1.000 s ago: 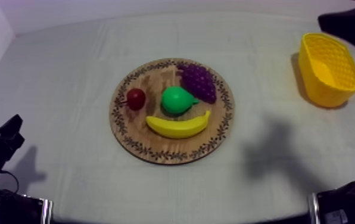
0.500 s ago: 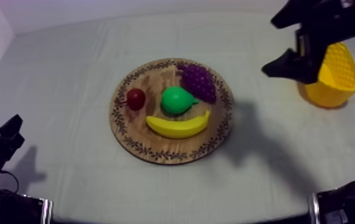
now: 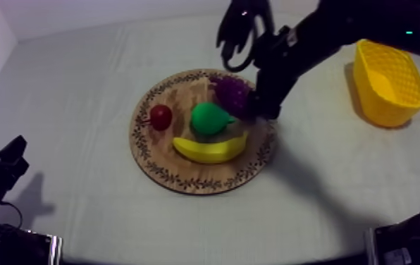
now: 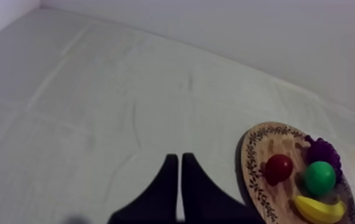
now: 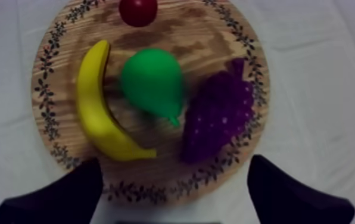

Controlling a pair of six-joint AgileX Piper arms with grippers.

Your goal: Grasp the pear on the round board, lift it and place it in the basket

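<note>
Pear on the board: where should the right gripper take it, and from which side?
Probably the round green body of the pear, from straight above, not the thin stem end, which tapers toward the grapes. The banana lies close along one flank, so the open right gripper should pinch high on the body, across its width.

The banana (image 3: 210, 149) is lying nearest; the grapes (image 3: 231, 96) are sitting farther right, the small red fruit (image 3: 161, 116) farther left.

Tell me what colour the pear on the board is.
Bright green. The pear shows best in the right wrist view, between banana and grapes.
</note>
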